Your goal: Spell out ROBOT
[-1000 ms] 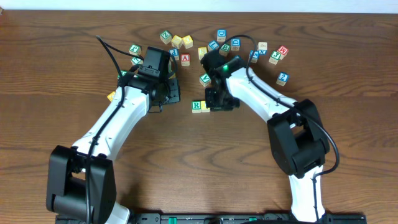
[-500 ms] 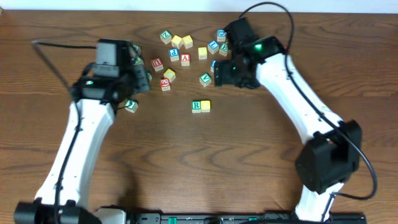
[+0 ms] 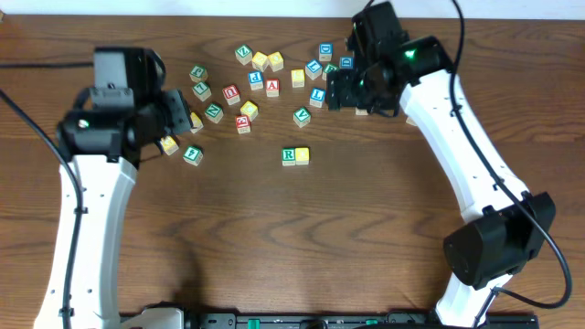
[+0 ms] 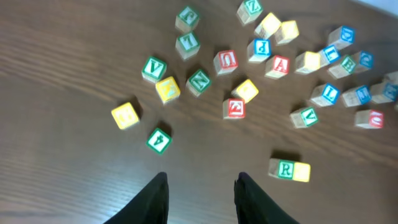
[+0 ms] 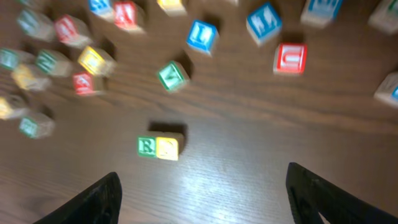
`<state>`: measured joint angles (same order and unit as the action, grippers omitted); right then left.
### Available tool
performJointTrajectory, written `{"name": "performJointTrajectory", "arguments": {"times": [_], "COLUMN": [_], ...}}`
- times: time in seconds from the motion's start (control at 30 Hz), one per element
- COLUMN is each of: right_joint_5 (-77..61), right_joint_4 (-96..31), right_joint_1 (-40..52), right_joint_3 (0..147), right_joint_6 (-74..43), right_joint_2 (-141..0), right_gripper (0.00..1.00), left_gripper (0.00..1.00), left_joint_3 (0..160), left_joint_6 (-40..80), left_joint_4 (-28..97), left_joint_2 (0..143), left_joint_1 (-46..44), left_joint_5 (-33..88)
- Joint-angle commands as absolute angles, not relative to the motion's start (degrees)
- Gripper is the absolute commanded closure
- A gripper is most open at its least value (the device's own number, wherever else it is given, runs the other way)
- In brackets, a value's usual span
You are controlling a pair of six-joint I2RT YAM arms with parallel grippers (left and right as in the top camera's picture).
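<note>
R cube [image 4: 285, 168] touches a yellow cube [image 4: 301, 172], ahead-right of the part-spread, empty left jaws and ahead of the wide-spread, empty right jaws. Light, rigid, smooth wood, I judge: pinch opposite flat sides.

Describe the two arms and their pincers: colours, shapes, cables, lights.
The left arm and right arm are white tubular links between bulky black joint housings. Thin black cables trail from both. A green light glows near the right wrist. The left pincer and right pincer have plain black fingers.
</note>
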<state>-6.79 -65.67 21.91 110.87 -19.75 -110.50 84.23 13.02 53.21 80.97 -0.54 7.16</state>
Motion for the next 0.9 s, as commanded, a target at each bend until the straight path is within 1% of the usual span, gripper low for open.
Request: {"name": "performJointTrajectory", "arguments": {"times": [0.0,0.2,0.3,0.37,0.5,0.53,0.57,0.6,0.67,0.87], "right_joint_5": [-7.6,-7.0,-5.8,-4.5,-2.9,-2.9,-2.9,-2.9,-2.9,-2.9], "right_joint_4": [-66.3,-65.1,-65.1,-65.2,-65.5,-65.6,-65.6,-65.8,-65.9,-66.3], "right_joint_1": [21.7,21.7,21.6,21.6,21.4,21.3,21.2,21.2,21.0,21.0], "right_joint_3": [116.1,117.8,117.7,117.7,117.4,117.3,117.3,117.3,117.3,117.3], "right_joint_6": [-17.5,-17.8,-18.1,-18.4,-19.5,-19.5,-19.5,-19.5,-19.5,-19.5], "right_joint_2": [-109.4,-109.4,-109.7,-109.8,-109.8,-109.8,-109.8,-109.8,-109.8,-109.8], "right_gripper": [0.21,0.21,0.2,0.2,0.17,0.16,0.13,0.1,0.07,0.01], "left_gripper": [0.65,0.64,0.55,0.47,0.37,0.31,0.22,0.2,0.18,0.17], "left_joint_3": [92.3,93.6,93.6,93.6,93.6,93.6,93.6,93.5,93.5,93.2], "left_joint_6": [10.5,10.5,10.5,10.5,10.5,10.5,10.6,10.6,10.6,10.5], "left_joint_4": [57.0,57.8,58.0,58.0,58.0,58.0,58.0,58.0,58.0,58.0], "left_joint_2": [83.3,83.7,84.0,84.1,84.6,84.8,84.9,85.1,85.3,85.6], "left_joint_1": [-0.3,-0.3,-0.3,-0.3,-0.3,-0.3,-0.3,-0.3,-0.3,-0.3], "left_joint_5": [6.8,6.8,6.8,6.8,6.8,6.8,6.8,6.8,6.8,6.8]}}
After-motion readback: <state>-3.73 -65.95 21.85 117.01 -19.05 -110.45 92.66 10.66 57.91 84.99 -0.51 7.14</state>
